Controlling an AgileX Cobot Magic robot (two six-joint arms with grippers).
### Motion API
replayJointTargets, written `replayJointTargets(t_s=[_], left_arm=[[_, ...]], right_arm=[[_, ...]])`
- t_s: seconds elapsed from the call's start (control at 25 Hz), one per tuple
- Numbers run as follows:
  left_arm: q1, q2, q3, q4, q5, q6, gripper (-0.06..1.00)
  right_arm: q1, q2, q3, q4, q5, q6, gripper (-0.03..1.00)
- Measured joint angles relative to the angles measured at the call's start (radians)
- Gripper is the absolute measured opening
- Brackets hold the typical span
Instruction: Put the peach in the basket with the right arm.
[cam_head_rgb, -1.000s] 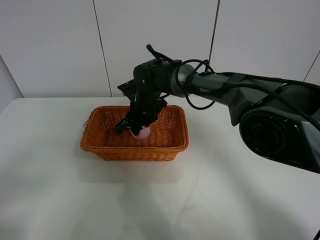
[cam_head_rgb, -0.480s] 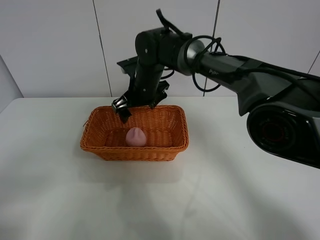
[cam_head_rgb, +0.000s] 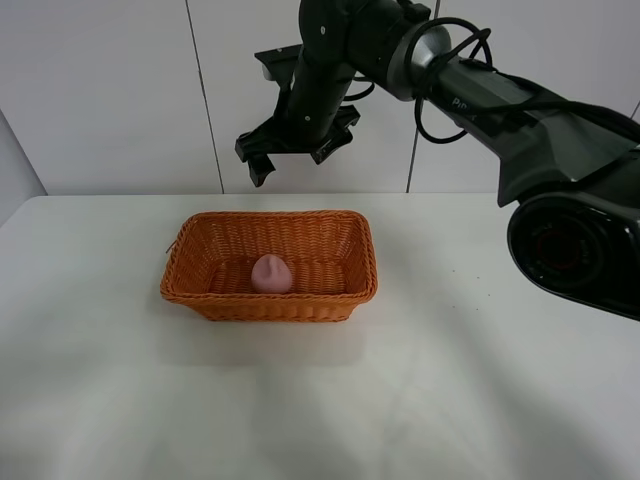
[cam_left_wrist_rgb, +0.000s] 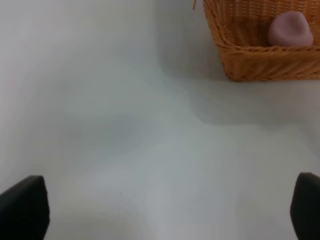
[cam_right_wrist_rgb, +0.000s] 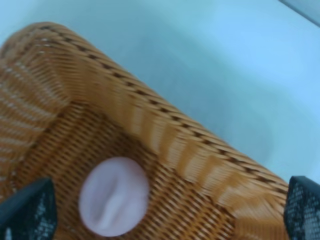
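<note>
High view, peach: the peach (cam_head_rgb: 271, 273) is lying on the floor of the basket (cam_head_rgb: 200, 297), about the middle of it
High view, basket: it is sitting on the white table (cam_head_rgb: 450, 380), left of centre and toward the far edge
High view, right arm: the right arm (cam_head_rgb: 480, 90) is reaching in from the right and across the middle, in front of the wall (cam_head_rgb: 100, 90)
High view, right gripper: the right gripper (cam_head_rgb: 287, 168) is hanging well above the basket's far side, spread wide and gripping nothing
Left wrist view, left gripper: the left gripper (cam_left_wrist_rgb: 164, 207) is hovering over bare table (cam_left_wrist_rgb: 125, 125), its two tips standing wide apart with nothing between them
Left wrist view, basket: one corner of the basket (cam_left_wrist_rgb: 260, 65) is showing ahead of the gripper, with the peach (cam_left_wrist_rgb: 290, 30) resting inside
Right wrist view, right gripper: the right gripper (cam_right_wrist_rgb: 165, 205) is looking down into the basket (cam_right_wrist_rgb: 150, 115), released and empty; the picture is blurring
Right wrist view, peach: the peach (cam_right_wrist_rgb: 114, 202) is lying on the woven floor, apart from both tips
</note>
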Motion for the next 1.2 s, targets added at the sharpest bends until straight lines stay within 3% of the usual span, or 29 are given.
replayJointTargets(t_s=[0.2, 0.76, 1.2], left_arm=[[0.000, 0.000, 0.000, 0.000, 0.000, 0.000, 0.99], [0.000, 0.000, 0.000, 0.000, 0.000, 0.000, 0.99], [0.000, 0.000, 0.000, 0.000, 0.000, 0.000, 0.99]], right_arm=[[-0.085, 0.008, 0.006, 0.000, 0.002, -0.001, 0.70], [-0.480, 0.008, 0.007, -0.010, 0.002, -0.001, 0.70], [-0.540, 0.008, 0.007, -0.010, 0.002, -0.001, 0.70]])
